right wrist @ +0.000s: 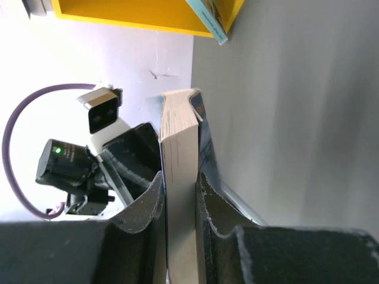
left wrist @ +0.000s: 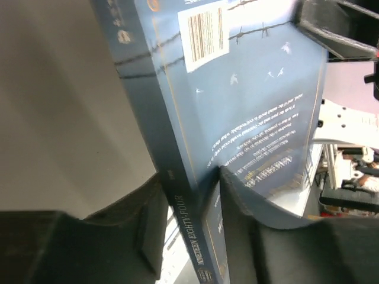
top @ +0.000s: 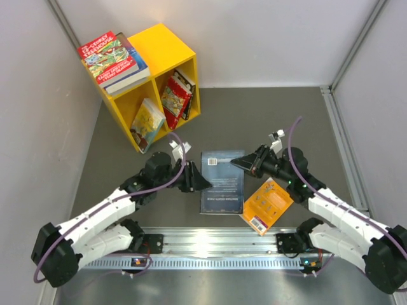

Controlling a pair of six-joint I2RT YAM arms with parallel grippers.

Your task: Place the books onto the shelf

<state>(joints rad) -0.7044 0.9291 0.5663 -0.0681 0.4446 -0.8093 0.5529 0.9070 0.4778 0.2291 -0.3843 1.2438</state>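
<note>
A dark blue book point(top: 222, 181) is held up between both arms above the middle of the table. My right gripper point(top: 240, 163) is shut on its upper right edge, with the page block point(right wrist: 177, 130) pinched between the fingers point(right wrist: 179, 177). My left gripper point(top: 202, 183) straddles the spine point(left wrist: 190, 177). Its right finger point(left wrist: 249, 236) rests on the cover point(left wrist: 249, 89), and a sliver of light shows between its left finger point(left wrist: 148, 225) and the spine. The yellow shelf point(top: 159, 70) stands at the back left with books in both compartments point(top: 147, 122) point(top: 177, 96).
A stack of books point(top: 113, 60) lies on top of the shelf. An orange book point(top: 267, 204) lies flat under the right arm near the metal rail point(top: 216, 244). Grey walls close in both sides. The shelf's lower edge point(right wrist: 136, 12) shows in the right wrist view.
</note>
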